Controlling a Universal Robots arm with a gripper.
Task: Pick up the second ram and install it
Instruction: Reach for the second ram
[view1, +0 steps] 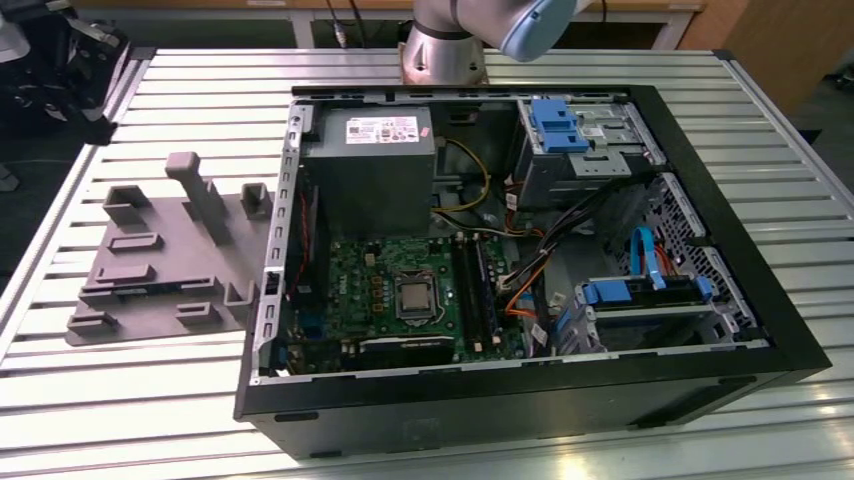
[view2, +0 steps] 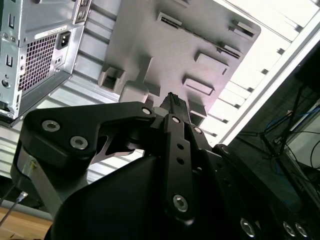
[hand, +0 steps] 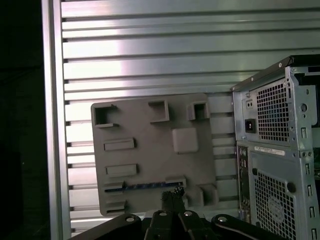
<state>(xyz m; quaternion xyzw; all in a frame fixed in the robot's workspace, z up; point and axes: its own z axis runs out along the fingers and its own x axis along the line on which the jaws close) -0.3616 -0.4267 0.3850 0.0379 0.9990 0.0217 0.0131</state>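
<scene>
While the gripper (hand: 172, 192) is held over the table (hand: 150, 45), its fingers (hand: 164, 197) are seen pressed close together. The ram (hand: 142, 185) is seen well below them, not touched, stood on its edge in a long slot of the gray tray (hand: 150, 135). The case (view1: 534, 400) is set beside the tray, off to one side of the gripper.

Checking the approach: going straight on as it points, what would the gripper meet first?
Likely the second ram lying in the gray holder plate, or the plate beside it; depth unclear.
</scene>
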